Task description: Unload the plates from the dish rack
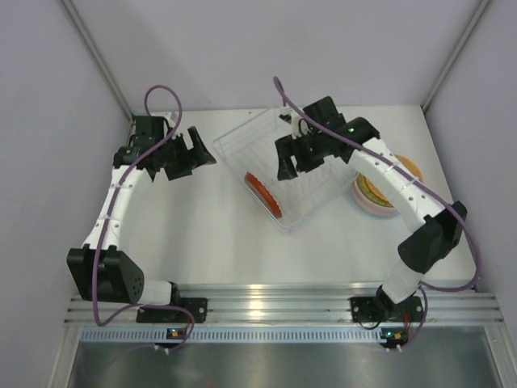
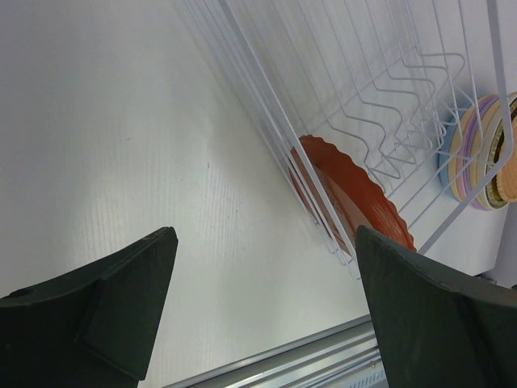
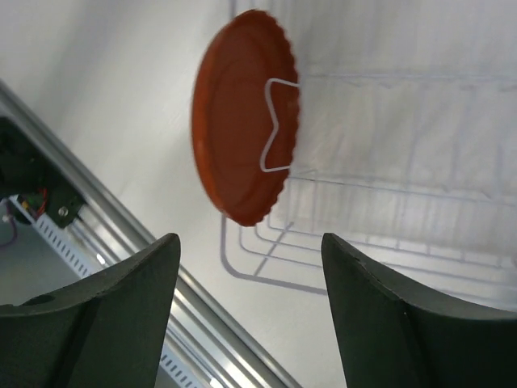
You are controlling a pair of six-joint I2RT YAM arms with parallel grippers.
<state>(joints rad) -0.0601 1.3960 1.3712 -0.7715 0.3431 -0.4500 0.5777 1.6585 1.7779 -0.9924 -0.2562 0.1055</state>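
- The rectangular see-through dish rack of thin white wires sits in the middle of the white table, turned at an angle in the top view.
- One round red-brown plate with a wavy rim stands on its edge inside the rack, at the end toward 7 o'clock. It is just inside the wall there.
- In the right wrist view a bent wire loop of the rack crosses in front of this plate.
- A stack of round plates in pale colours lies flat on the table at 3 o'clock from the rack, outside it, partly hidden under the right arm.
- In the left wrist view the stack shows blue, lavender, cream and mustard rims behind the wires.
- The left gripper is at 9 o'clock from the rack, near its corner and not touching it. Its fingers are spread wide and hold nothing.
- The right gripper is above the middle of the rack. Its fingers are also apart with nothing between them, and the red-brown plate is near them but not touched.
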